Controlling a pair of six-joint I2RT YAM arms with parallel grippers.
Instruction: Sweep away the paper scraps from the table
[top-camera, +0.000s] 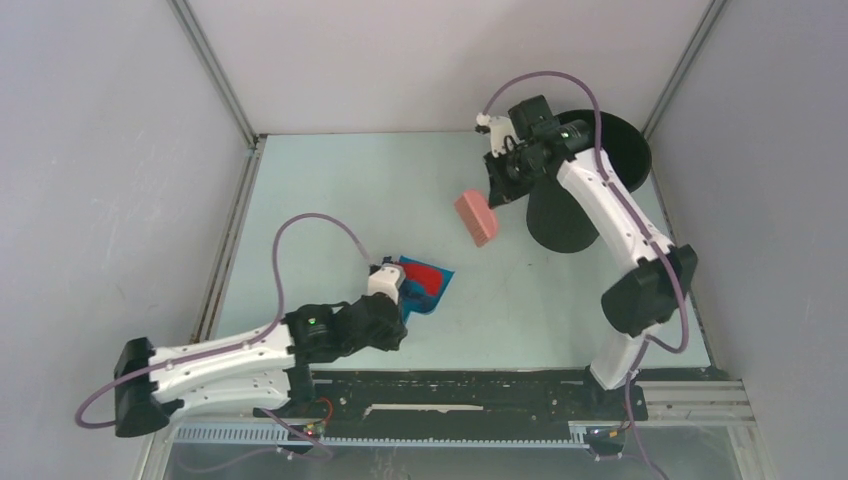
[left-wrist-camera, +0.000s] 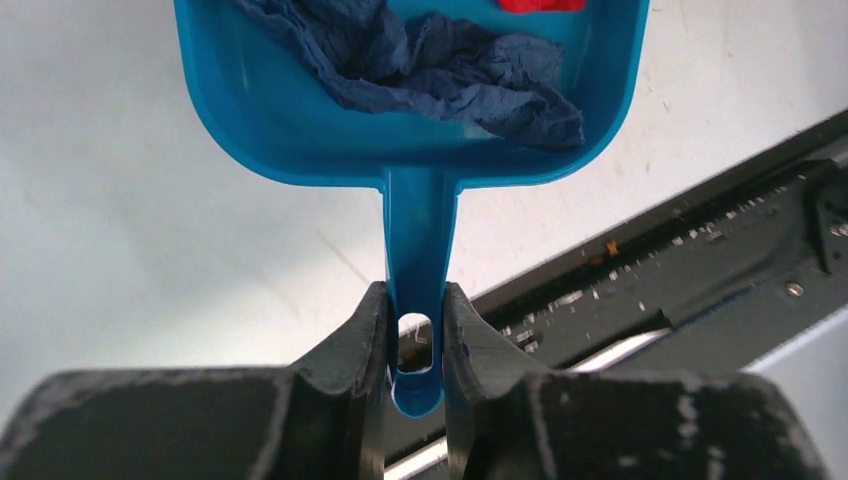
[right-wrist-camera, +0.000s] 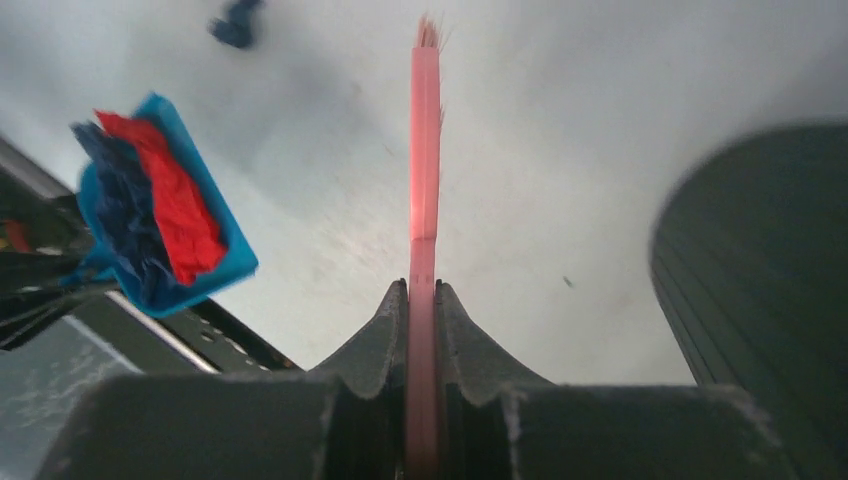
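dustpan (top-camera: 428, 290): over the near middle of the surface (top-camera: 340, 190), its handle pointing near-left into the left tool (left-wrist-camera: 415, 300)
paper scraps (left-wrist-camera: 450, 80): heaped together inside the dustpan, except for a small blue one outside it on the surface
brush (top-camera: 476, 217): behind the dustpan and slightly to its right, apart from it, clamped in the right tool (right-wrist-camera: 423, 295)
bin (top-camera: 625, 150): behind and well to the right of the dustpan, beyond the brush

My left arm (top-camera: 230, 355) lies low, stretched rightward from its base, my left gripper (left-wrist-camera: 415, 300) clamped on the handle of the dustpan (left-wrist-camera: 290, 130). My right arm (top-camera: 612, 205) stands tall, elbow bent, reaching away and leftward, my right gripper (right-wrist-camera: 423, 292) pinched tight on the brush (right-wrist-camera: 424, 150).
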